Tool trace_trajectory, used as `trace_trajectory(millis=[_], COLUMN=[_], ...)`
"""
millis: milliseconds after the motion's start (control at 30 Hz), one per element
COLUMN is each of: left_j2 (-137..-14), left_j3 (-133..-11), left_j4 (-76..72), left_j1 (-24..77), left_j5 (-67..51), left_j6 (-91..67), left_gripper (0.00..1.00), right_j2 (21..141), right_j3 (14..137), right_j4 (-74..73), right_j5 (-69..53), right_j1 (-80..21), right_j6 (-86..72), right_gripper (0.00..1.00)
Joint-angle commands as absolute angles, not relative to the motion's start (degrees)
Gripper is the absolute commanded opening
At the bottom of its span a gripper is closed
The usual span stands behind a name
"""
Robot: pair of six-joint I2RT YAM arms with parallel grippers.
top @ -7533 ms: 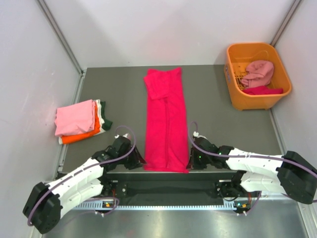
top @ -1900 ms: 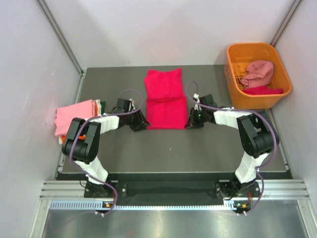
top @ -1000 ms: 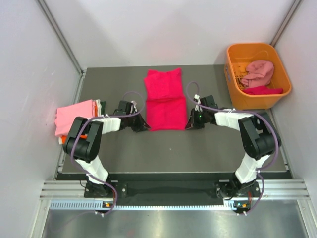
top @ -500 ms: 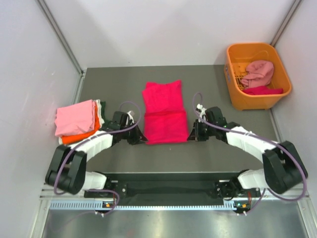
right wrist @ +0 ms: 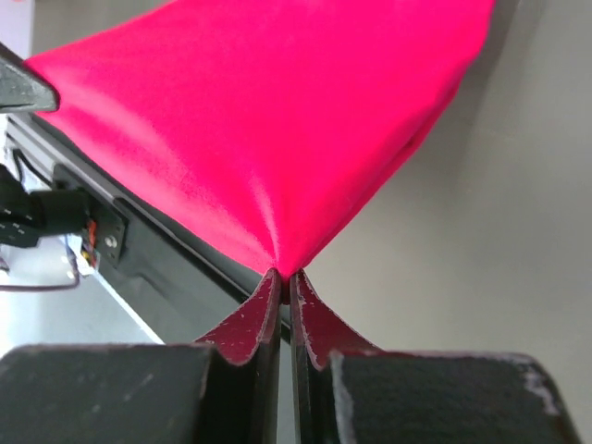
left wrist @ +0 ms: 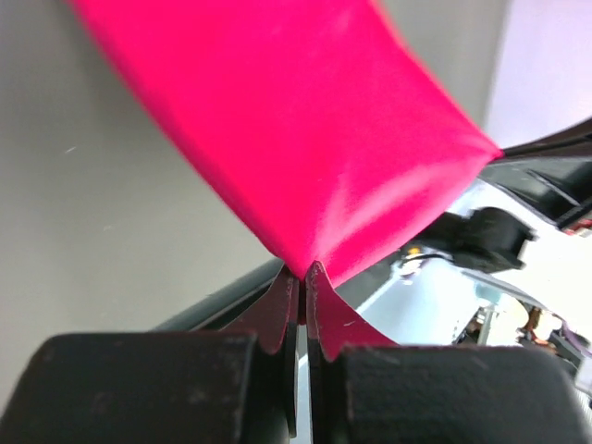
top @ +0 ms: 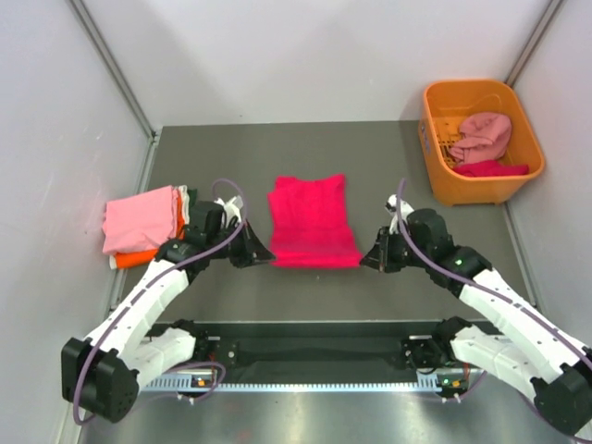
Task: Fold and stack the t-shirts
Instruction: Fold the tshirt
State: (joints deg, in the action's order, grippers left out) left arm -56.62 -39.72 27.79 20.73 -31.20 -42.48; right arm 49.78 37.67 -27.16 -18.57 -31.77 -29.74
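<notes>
We list crimson t-shirt [top: 313,222]: folded, on desk [top: 231,157], well left of orange basket [top: 429,139]. We note left gripper [top: 266,258], jaws clamped on its near-left corner; right gripper [top: 366,264], jaws clamped on near-right corner, cloth taut at both. We list stack of folded t-shirts [top: 143,224]: farther left of basket. We list dusty pink shirt [top: 483,134]: inside basket.

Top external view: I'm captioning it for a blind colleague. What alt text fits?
The left gripper and right gripper pinch the near corners of a folded crimson-pink t-shirt in the middle. A stack of folded shirts sits at left; an orange basket holding more cloth sits far right.
</notes>
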Motion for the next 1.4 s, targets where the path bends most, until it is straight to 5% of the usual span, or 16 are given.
trace_trajectory(millis=[0, 267, 933, 1233, 1267, 1300, 1333, 1367], left_j2=[-54.76, -61.16, -95.06, -121.16, -123.2, -127.05, -128.48, -129.37], left_j3=[-45.87, -51.85, -72.06, -96.48, -100.51, -102.55, -104.57, -107.11], left_j4=[31.73, 26.47, 16.36, 17.32, 17.05, 17.31, 17.4, 17.75], left_j1=[20.65, 20.04, 9.85, 7.56, 7.21, 6.95, 6.86, 6.86], left_j5=[-32.96, -31.55, -31.12, -31.64, -31.64, -32.86, -33.48, -33.57], left_j6=[-43.33, -45.61, -44.65, -43.86, -44.12, -44.73, -44.65, -43.87], left_gripper=[0.0, 0.0, 0.0, 0.0, 0.08, 0.24, 0.42, 0.72], right_j2=[47.55, 57.82, 97.54, 118.46, 120.3, 123.19, 124.01, 124.1], right_j3=[43.84, 55.71, 85.06, 103.87, 105.54, 107.99, 108.63, 108.11], right_j4=[-32.25, -33.58, -28.04, -26.54, -26.28, -25.58, -25.23, -24.44], right_j5=[-14.34, -9.32, -21.36, -22.76, -22.94, -23.2, -22.86, -22.76], right_j1=[-32.08, -30.24, -16.88, -14.94, -14.33, -14.15, -13.72, -13.62], right_j6=[-29.18, -25.5, -19.51, -18.89, -19.07, -19.51, -20.47, -20.57], right_gripper=[0.0, 0.0, 0.0, 0.04, 0.1, 0.39, 0.51, 0.6])
